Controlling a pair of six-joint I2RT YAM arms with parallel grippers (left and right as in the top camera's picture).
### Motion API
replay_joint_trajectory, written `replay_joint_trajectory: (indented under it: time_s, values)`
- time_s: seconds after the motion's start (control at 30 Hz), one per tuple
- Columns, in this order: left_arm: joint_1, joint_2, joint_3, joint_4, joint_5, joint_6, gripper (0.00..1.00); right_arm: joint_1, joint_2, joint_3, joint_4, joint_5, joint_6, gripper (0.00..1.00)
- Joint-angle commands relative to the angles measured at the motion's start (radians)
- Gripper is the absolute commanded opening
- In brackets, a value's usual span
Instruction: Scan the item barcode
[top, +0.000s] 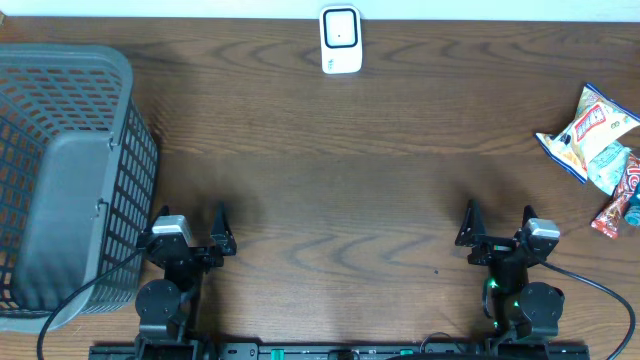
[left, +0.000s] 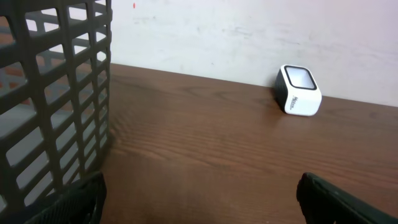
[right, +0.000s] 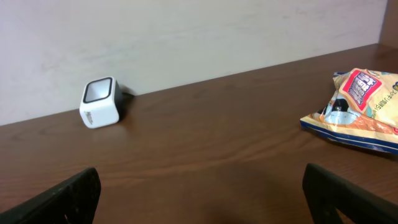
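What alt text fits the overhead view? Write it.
Open and empty, the left hand and right hand sit at the near edge of a wooden table. Grey basket left, white scanner at far edge, snack bags right.

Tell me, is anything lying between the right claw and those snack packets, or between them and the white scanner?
Nothing visible does. Only bare table lies between the open right gripper and the snack packets at the right edge, and between them and the white scanner at the far edge. The basket stands away on the left.
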Motion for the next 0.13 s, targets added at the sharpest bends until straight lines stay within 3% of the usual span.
replay_joint_trajectory:
  time_s: [0.0,0.1]
  values:
    - [0.006,-0.006,-0.034,-0.01,-0.003,0.017,0.98,-0.002,-0.007,-0.001,-0.003,0.005,0.001,0.99]
    - [0.006,-0.006,-0.034,-0.01,-0.003,0.017,0.98,-0.002,-0.007,-0.001,-0.003,0.005,0.001,0.99]
